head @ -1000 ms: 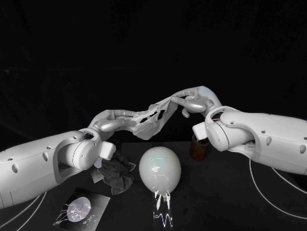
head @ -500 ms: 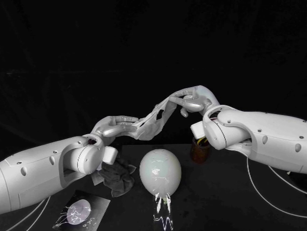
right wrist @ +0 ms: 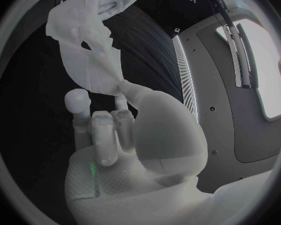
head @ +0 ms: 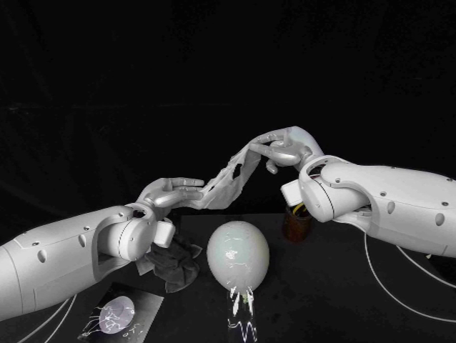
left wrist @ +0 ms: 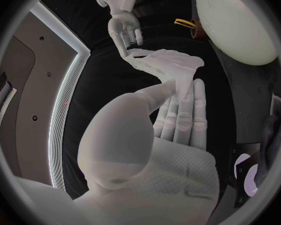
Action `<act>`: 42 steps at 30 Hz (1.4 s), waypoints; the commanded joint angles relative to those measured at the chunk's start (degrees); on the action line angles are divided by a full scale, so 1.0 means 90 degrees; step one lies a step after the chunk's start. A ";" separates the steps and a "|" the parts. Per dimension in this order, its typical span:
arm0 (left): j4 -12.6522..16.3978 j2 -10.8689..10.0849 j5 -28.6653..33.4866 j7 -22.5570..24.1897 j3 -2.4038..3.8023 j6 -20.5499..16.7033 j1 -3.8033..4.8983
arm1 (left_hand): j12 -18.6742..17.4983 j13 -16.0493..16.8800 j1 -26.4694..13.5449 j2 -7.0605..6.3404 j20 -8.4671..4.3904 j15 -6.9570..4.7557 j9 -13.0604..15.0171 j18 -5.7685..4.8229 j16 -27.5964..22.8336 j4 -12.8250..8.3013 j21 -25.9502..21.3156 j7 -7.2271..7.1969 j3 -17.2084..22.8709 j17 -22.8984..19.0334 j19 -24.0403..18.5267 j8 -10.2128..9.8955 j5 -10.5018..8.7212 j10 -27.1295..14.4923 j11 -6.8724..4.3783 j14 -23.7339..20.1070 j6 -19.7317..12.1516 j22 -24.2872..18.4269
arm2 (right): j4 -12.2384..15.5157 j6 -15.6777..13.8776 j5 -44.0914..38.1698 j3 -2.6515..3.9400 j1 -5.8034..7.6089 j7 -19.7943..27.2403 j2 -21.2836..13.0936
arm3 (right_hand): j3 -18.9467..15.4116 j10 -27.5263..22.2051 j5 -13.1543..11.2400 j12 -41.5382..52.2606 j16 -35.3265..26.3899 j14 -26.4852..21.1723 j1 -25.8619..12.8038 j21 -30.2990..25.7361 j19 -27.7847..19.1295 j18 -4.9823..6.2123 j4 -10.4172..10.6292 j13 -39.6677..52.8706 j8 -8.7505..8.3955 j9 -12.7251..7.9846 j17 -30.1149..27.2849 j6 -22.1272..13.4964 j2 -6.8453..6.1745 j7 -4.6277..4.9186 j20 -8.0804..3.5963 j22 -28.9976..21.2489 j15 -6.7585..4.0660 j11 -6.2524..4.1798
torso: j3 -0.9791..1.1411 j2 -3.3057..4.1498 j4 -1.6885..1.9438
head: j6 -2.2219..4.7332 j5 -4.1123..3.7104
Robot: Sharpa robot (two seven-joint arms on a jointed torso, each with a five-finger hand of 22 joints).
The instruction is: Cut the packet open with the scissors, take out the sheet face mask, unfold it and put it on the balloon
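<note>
**Both hands are holding the mask stretched out in the air**

The mask (head: 228, 179) is showing as a thin, pale, wet-looking sheet. It is partly unfolded, creased and twisted along its length, and dark cut-out holes are showing in its wider lower part. It is running as a slanted band across the middle of the head view, from lower left up to upper right, sagging a little between its two ends. It is hanging clear of the bench (head: 342, 293) and touching nothing but the hands.

The left hand (head: 166, 193) is sitting left of centre and is gripping the lower, wider end. Its fingers are reaching out nearly straight, and the thumb is pressing the sheet's edge against the fingertips (left wrist: 189, 87). The right hand (head: 285, 148) is sitting higher, right of centre, and is pinching the narrow upper end between thumb and curled fingers. From that pinch the sheet is fanning out towards the other hand.

The balloon (head: 237, 254) is white and egg-shaped and is standing upright on the bench in the lower middle of the frame. It is lying below the mask in the picture and apart from it, with neither hand touching it.

A crumpled grey cloth (head: 171, 263) is lying just left of the balloon. The dark packet (head: 113, 313), with a pale print on it, is lying flat at the lower left. A brown holder (head: 297, 225) is standing right of the balloon, partly behind the right arm.
</note>
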 commanded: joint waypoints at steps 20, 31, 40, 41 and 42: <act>-0.0660 0.0229 -0.1537 -0.0350 0.0014 0.0458 -0.0015 | 0.0810 0.0044 0.0568 -0.0014 0.0827 0.0906 0.0311 -0.0300 -0.0734 0.1603 -0.2942 0.0033 -0.2911 -0.0765 -0.0981 0.0708 -0.0005 -0.1629 0.0564 -0.3097 -0.0966 -0.1717 | -0.0746 0.2153 -0.1760 0.0012 0.0297 -0.0597 0.0428 | 0.0041 0.0526 0.0019 0.0049 0.0027 0.0665 0.0049 0.0025 0.0034 0.0093 -0.0086 0.1371 0.0037 0.0017 0.1672 0.0043 -0.0008 0.0005 -0.0019 0.0006 -0.0033 -0.0041 | -0.0018 -0.0008 0.0006 | 0.0021 -0.0056; -0.0852 0.0289 -0.1246 0.1029 0.0090 -0.0078 -0.0010 | 0.1135 0.0023 0.0905 0.0315 0.0821 0.0735 0.0287 -0.0257 -0.0361 0.1380 -0.3093 0.0442 -0.2178 -0.0757 -0.0790 0.0711 -0.0005 -0.1161 0.0315 -0.3019 -0.0149 -0.1712 | -0.0913 0.2180 -0.3396 0.0010 0.0359 -0.0555 0.0615 | 0.0049 0.0535 0.0019 0.0076 0.0027 0.0665 0.0057 0.0089 0.0093 0.0074 -0.0119 0.1387 0.0048 0.0025 0.1672 0.0045 -0.0024 0.0005 -0.0020 0.0052 -0.0035 -0.0041 | -0.0013 -0.0001 0.0009 | 0.0034 -0.0040; -0.0678 0.0257 -0.1337 0.1543 0.0138 -0.0234 -0.0009 | 0.1018 0.0008 0.0578 -0.0007 0.0832 0.0819 0.0191 -0.0376 -0.0387 0.1447 -0.3430 0.0459 -0.2342 -0.0860 -0.1142 0.0439 -0.0012 -0.1349 0.0371 -0.3307 -0.0209 -0.1749 | -0.0795 0.1689 -0.4262 0.0002 0.0361 -0.0611 0.0780 | 0.0056 0.0543 0.0019 0.0097 0.0027 0.0665 0.0058 0.0174 0.0174 0.0051 -0.0136 0.1399 0.0061 0.0033 0.1672 0.0054 -0.0032 0.0003 -0.0020 0.0112 -0.0037 -0.0043 | -0.0011 -0.0006 0.0010 | 0.0050 -0.0039; -0.0666 0.0257 -0.1351 0.1556 0.0139 -0.0223 -0.0009 | 0.1018 0.0009 0.0574 -0.0010 0.0832 0.0821 0.0190 -0.0380 -0.0386 0.1449 -0.3438 0.0462 -0.2347 -0.0862 -0.1149 0.0435 -0.0012 -0.1351 0.0372 -0.3313 -0.0207 -0.1749 | -0.0786 0.1671 -0.4295 0.0001 0.0361 -0.0622 0.0782 | 0.0056 0.0543 0.0019 0.0097 0.0027 0.0665 0.0058 0.0174 0.0174 0.0051 -0.0136 0.1399 0.0061 0.0033 0.1672 0.0054 -0.0032 0.0003 -0.0020 0.0112 -0.0037 -0.0043 | -0.0013 -0.0003 0.0007 | 0.0051 -0.0038; -0.0648 0.0257 -0.1373 0.1573 0.0140 -0.0203 -0.0009 | 0.1018 0.0010 0.0569 -0.0010 0.0832 0.0823 0.0190 -0.0385 -0.0386 0.1453 -0.3456 0.0460 -0.2351 -0.0866 -0.1174 0.0433 -0.0012 -0.1350 0.0373 -0.3322 -0.0198 -0.1751 | -0.0774 0.1649 -0.4332 0.0001 0.0360 -0.0634 0.0783 | 0.0056 0.0543 0.0019 0.0097 0.0027 0.0665 0.0058 0.0174 0.0174 0.0051 -0.0136 0.1399 0.0061 0.0033 0.1672 0.0054 -0.0032 0.0003 -0.0020 0.0112 -0.0037 -0.0043 | -0.0013 -0.0003 0.0007 | 0.0051 -0.0038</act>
